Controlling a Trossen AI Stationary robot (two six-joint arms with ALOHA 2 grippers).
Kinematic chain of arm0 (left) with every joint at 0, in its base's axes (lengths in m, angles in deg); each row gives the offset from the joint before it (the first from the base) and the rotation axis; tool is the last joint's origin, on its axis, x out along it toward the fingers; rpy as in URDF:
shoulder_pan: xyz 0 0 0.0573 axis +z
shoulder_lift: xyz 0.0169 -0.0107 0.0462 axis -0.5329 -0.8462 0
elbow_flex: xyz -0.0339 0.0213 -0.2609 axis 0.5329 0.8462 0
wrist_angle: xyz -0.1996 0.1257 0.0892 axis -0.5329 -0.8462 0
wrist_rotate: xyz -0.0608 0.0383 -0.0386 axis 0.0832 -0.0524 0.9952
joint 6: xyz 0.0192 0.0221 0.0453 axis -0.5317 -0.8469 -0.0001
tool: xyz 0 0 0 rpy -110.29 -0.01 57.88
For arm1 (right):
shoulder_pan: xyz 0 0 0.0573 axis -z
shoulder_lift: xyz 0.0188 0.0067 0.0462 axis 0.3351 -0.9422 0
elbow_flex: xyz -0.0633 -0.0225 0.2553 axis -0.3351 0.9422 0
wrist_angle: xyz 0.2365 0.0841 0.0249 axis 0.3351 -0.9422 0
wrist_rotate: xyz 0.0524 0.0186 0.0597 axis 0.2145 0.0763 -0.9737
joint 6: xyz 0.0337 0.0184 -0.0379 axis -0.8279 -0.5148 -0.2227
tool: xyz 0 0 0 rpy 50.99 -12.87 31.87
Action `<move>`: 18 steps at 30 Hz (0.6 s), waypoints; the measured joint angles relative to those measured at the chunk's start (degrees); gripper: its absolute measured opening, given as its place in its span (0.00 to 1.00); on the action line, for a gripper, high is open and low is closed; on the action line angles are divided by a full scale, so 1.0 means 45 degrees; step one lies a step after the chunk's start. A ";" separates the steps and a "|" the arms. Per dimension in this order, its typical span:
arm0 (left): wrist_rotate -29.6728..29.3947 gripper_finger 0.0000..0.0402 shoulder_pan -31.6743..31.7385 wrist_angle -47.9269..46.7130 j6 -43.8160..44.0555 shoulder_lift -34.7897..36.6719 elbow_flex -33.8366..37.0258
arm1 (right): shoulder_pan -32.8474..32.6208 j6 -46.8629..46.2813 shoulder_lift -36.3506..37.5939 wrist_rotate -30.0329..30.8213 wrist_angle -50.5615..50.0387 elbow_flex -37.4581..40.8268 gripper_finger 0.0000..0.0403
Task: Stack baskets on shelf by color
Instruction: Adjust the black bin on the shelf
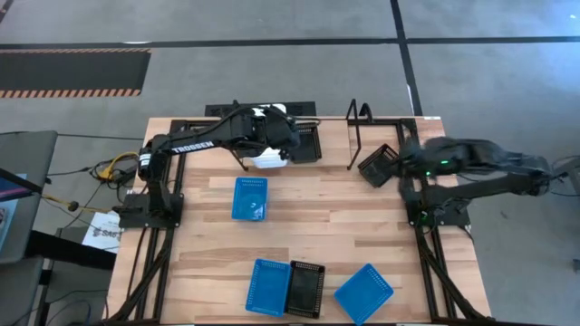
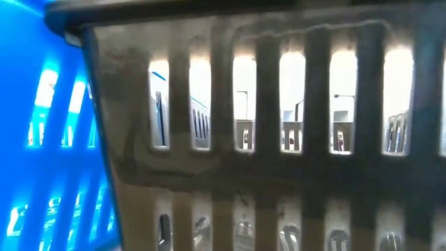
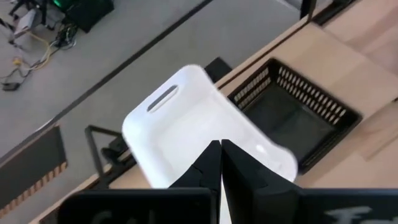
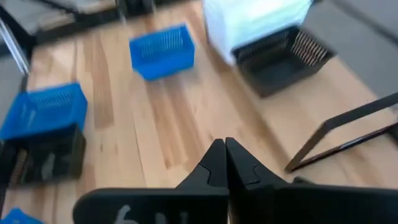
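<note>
Wooden table [image 1: 317, 235], grey floor [image 1: 272, 18], cables [image 1: 104, 169]

white basket [image 3: 186, 124] tilted, blue baskets [image 1: 250, 198] scattered

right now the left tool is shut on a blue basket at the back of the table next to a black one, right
Not quite. The left tool is shut on nothing, above a white basket, not a blue one, as the left wrist view shows. The rest holds: it is at the back of the table, next to a black basket.
</note>
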 joint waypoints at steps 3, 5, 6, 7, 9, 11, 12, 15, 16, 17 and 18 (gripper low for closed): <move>0.0004 0.00 -0.0141 -0.0704 0.0165 0.0000 0.0000 | 0.0087 0.0538 -0.1023 -0.0741 0.0962 0.0173 0.00; 0.0012 0.00 -0.0245 -0.1343 0.0438 0.0036 0.0000 | 0.0335 0.0976 -0.1853 -0.1615 0.2185 0.0426 0.00; 0.0013 0.00 -0.0324 -0.1700 0.0603 0.0057 0.0000 | 0.0502 0.1196 -0.2241 -0.2176 0.2975 0.0553 0.00; -0.0002 0.00 -0.0416 -0.2049 0.0791 0.0078 0.0000 | 0.0697 0.1407 -0.2671 -0.2712 0.3713 0.0689 0.00; -0.0100 0.00 -0.0602 -0.2939 0.1292 0.0158 0.0005 | 0.1127 0.1726 -0.3549 -0.3721 0.4692 0.0837 0.00; -0.0279 0.00 -0.0848 -0.3270 0.1700 0.0256 0.0003 | 0.1565 0.1974 -0.4458 -0.4554 0.5808 0.0804 0.00; -0.0322 0.00 -0.0991 -0.3178 0.1661 0.0321 -0.0009 | 0.1785 0.2102 -0.4883 -0.4874 0.5994 0.0803 0.00; -0.0582 0.00 -0.1391 -0.3224 0.1456 0.0543 0.0001 | 0.2313 0.2410 -0.6331 -0.5705 0.6516 0.0817 0.00; -0.0737 0.00 -0.1505 -0.3227 0.1553 0.0594 0.0000 | 0.2467 0.2536 -0.6777 -0.5864 0.6460 0.0820 0.00; -0.0782 0.00 -0.1596 -0.3208 0.1559 0.0674 0.0000 | 0.2598 0.2634 -0.7217 -0.5979 0.6416 0.0832 0.00; -0.0836 0.00 -0.1693 -0.3213 0.1519 0.0724 0.0005 | 0.2686 0.2719 -0.7715 -0.6049 0.6603 0.0827 0.00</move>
